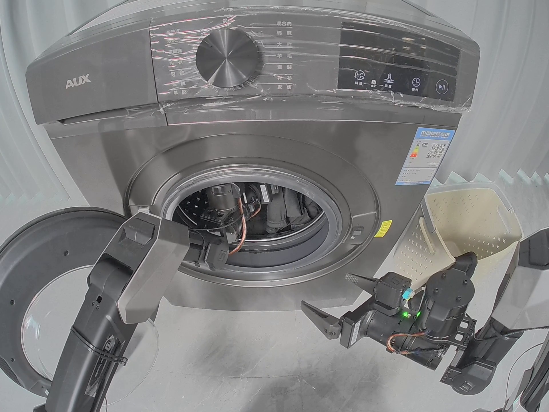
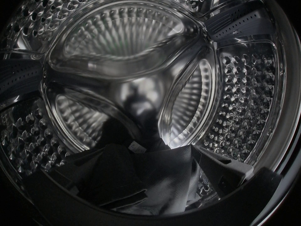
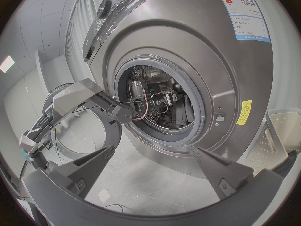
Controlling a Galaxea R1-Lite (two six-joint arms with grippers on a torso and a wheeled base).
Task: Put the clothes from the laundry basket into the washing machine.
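pale curtains back the washing machine (image 1: 274,138). dark clothes (image 2: 163,176) lie at 6 o'clock in its drum (image 2: 244,88), beneath the left gripper (image 2: 150,151), jaws spread. right gripper (image 1: 326,290), jaws apart, hangs outside at 5 o'clock of the opening; laundry basket (image 1: 457,213) at 3, open door (image 1: 51,270) at 8.

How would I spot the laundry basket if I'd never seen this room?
Start at the big grey washing machine. Beside its right corner, below the blue label, sits the laundry basket. It is the only cream plastic thing, its walls dotted with small holes.
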